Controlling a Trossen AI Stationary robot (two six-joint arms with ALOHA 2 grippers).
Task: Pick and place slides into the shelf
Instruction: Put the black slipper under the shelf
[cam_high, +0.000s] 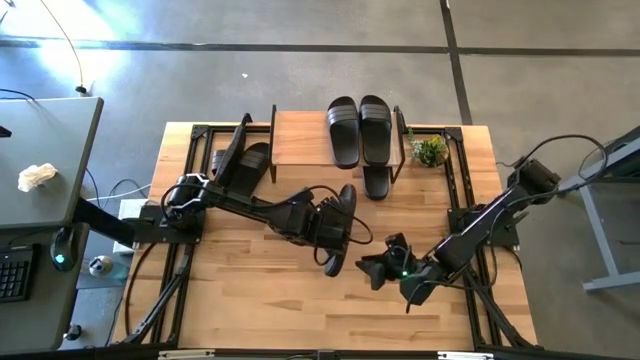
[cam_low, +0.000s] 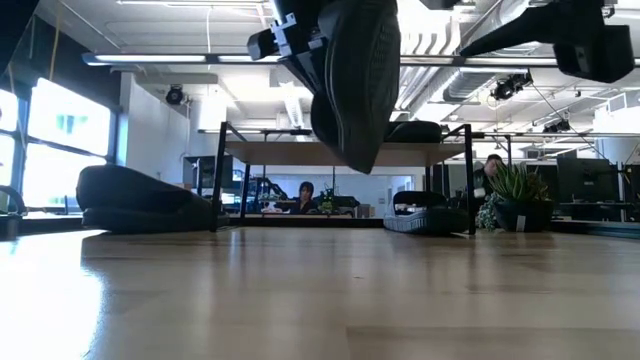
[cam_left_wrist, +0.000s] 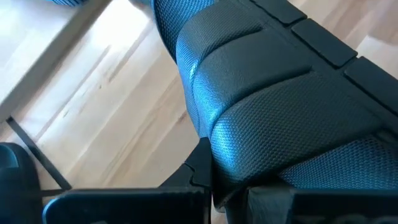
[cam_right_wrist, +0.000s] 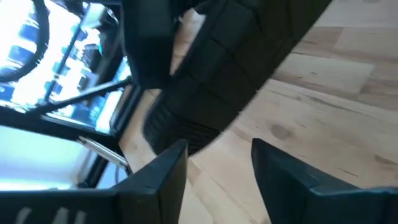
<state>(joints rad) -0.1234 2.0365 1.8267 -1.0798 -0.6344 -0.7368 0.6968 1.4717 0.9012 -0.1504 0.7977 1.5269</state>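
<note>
My left gripper is over the middle of the table, shut on a black slide that hangs in the air in the low view. My right gripper is open just right of that slide's near end, its fingers on either side of empty space in front of the slide. The shelf stands at the far edge with two slides on its top board. Another slide pokes out from under it, resting on the table. Two more slides lie left of the shelf. My left gripper grips the slide about its middle, pinched between the two fingers, which come slanting down from the table's left and lie across it. The textured sole fills the wrist view above the fingers. The slide is lifted clear, standing on edge, one end pointing down.
A small potted plant stands right of the shelf near the far right corner. Black frame rails run along the table's left and right sides. Bare wood lies on the near half. People sit in the room beyond the table.
</note>
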